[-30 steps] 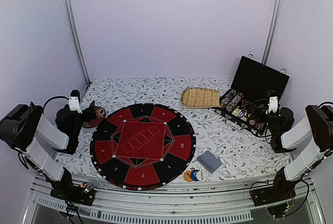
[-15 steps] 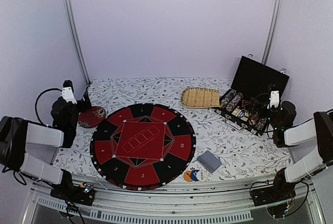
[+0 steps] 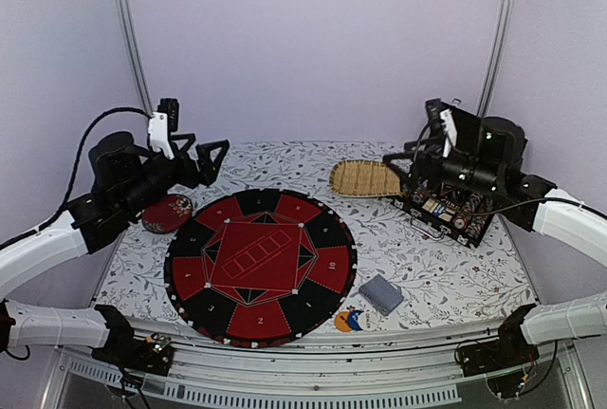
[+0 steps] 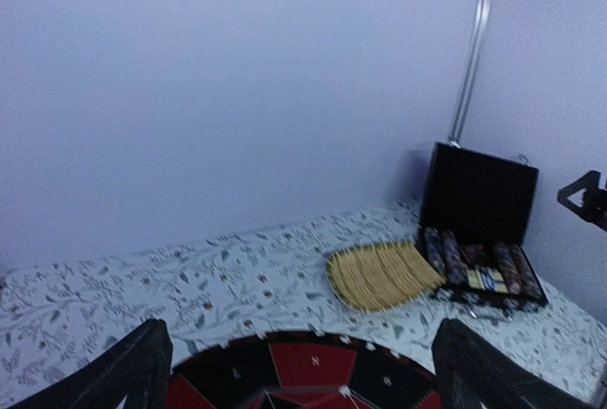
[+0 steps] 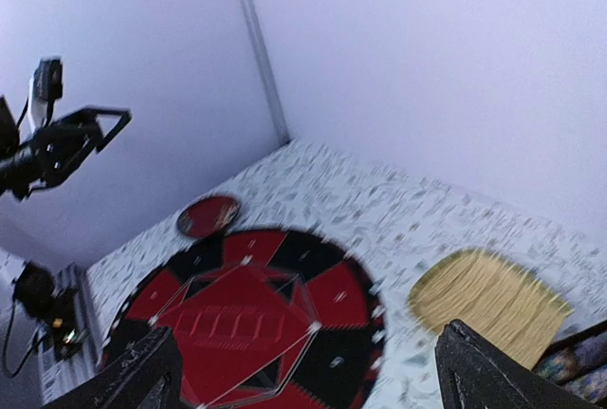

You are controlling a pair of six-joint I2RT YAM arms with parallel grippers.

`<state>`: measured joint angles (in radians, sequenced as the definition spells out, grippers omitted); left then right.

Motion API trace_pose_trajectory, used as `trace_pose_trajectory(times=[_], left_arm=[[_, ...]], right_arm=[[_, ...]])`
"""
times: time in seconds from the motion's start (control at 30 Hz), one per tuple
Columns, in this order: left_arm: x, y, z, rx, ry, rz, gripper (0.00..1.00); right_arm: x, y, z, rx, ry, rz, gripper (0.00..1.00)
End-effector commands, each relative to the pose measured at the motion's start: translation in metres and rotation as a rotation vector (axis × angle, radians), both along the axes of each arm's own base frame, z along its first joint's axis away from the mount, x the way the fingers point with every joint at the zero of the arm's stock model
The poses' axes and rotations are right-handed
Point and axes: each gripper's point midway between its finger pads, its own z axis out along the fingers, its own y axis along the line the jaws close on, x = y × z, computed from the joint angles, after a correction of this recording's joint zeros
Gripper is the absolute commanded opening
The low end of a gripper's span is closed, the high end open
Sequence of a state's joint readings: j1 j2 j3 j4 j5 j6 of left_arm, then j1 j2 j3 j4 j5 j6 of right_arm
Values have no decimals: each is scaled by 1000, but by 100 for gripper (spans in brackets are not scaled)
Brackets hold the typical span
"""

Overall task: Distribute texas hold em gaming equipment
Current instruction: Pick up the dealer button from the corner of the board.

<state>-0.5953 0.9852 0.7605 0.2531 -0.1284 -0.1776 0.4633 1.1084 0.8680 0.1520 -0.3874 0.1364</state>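
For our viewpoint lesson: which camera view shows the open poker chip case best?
The left wrist view: the whole chip case shows, lid up, chip rows visible. In the top view the right arm covers part of it; the right wrist view catches only a corner.

Back wall [image 3: 313, 48], left side wall [image 3: 57, 58] and right side wall [image 3: 564, 58]: plain, matte, pale lilac. A left post [image 3: 133, 48] and a right post [image 3: 500, 29], both of metal, rise in the rear corners where the walls meet. The bench [image 3: 275, 164] is covered by a white cloth printed with grey leaves and vines. A metal rail [image 3: 313, 360] runs along its near edge. Lighting soft and even.
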Motion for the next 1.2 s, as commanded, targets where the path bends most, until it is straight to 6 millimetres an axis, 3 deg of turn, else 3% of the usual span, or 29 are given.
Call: trace_pose_trajectory(times=[0.0, 0.17, 0.3, 0.43, 0.6, 0.87, 1.17], left_arm=[[-42, -21, -84, 89, 366, -111, 98], [-71, -32, -116, 114, 476, -140, 98], [-82, -39, -127, 120, 512, -157, 98], [-87, -43, -131, 112, 521, -166, 98], [-87, -49, -137, 130, 526, -177, 98], [-86, -55, -142, 145, 519, -190, 98], [-87, -54, -138, 135, 501, -191, 98]], right_arm=[[-53, 15, -117, -280, 428, -27, 90], [-130, 42, -194, -505, 684, -3, 83], [-189, 63, -223, -596, 821, 73, 77], [-222, 63, -252, -679, 946, 65, 73], [-234, 56, -279, -716, 1031, 21, 67], [-225, 64, -293, -714, 1017, -20, 62], [-213, 54, -308, -806, 987, -118, 61]])
